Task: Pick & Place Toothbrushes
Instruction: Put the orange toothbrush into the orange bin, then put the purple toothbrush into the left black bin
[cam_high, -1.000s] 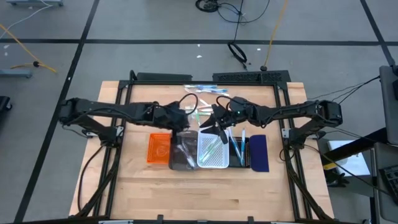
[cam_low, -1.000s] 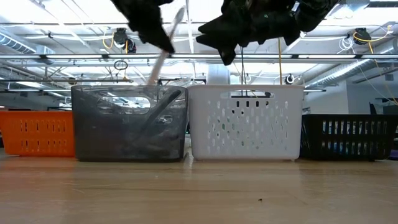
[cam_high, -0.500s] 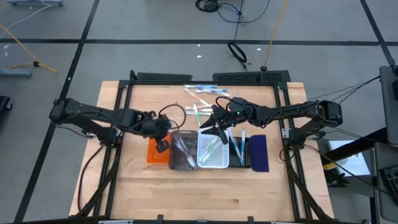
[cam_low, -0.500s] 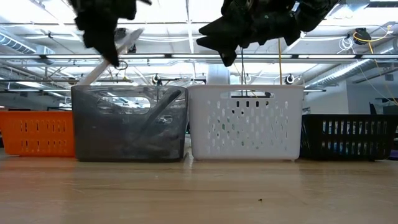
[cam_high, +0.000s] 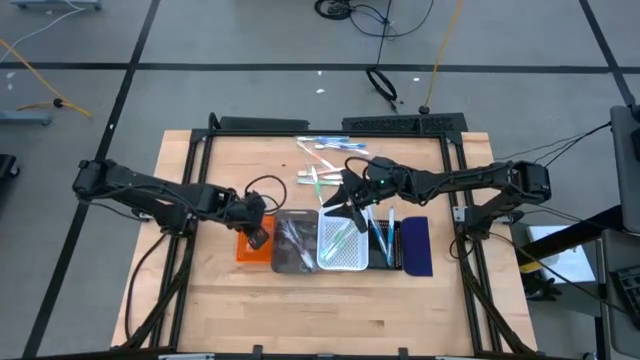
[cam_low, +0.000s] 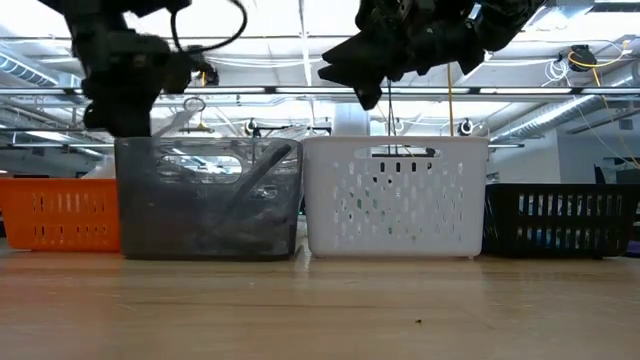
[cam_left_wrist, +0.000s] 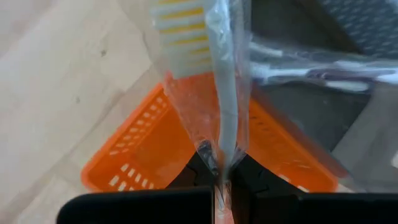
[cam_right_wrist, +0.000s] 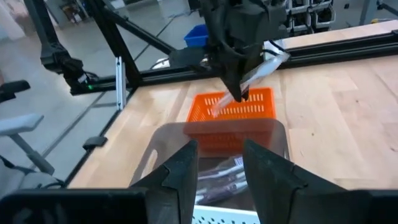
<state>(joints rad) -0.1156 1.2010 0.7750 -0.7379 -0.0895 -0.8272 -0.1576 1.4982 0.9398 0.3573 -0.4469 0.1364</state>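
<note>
My left gripper (cam_high: 258, 228) hangs over the orange tray (cam_high: 247, 243), shut on a toothbrush (cam_left_wrist: 222, 81) in a clear wrapper; the right wrist view shows the gripper (cam_right_wrist: 239, 93) from the front. My right gripper (cam_high: 340, 205) stands open with nothing between its fingers, above the far edge of the white tray (cam_high: 342, 243). Several loose toothbrushes (cam_high: 325, 160) lie flat on the table beyond the trays. More lie in the grey tray (cam_high: 295, 243) and the white tray. My left gripper pinches the wrapped toothbrush between its two fingers near the handle's end (cam_left_wrist: 219, 158). The fingers slant down from the table's left. The brush sticks out past them, tilted, its yellow-and-white bristle head (cam_left_wrist: 180, 37) farthest away. It hangs clear above the orange tray (cam_left_wrist: 137, 155).
Five trays stand side by side in a row: orange, grey, white, a black one (cam_high: 385, 243) and a navy one (cam_high: 417, 245). A black frame (cam_high: 330, 125) borders the table's far, left and right sides. Bare wood (cam_high: 320, 310) lies toward the near edge.
My left gripper has gone down and toward the table's left and near edges, from above the grey tray to above the orange one. Its wrist has rolled, and the toothbrush has turned with it, staying clear of the trays.
</note>
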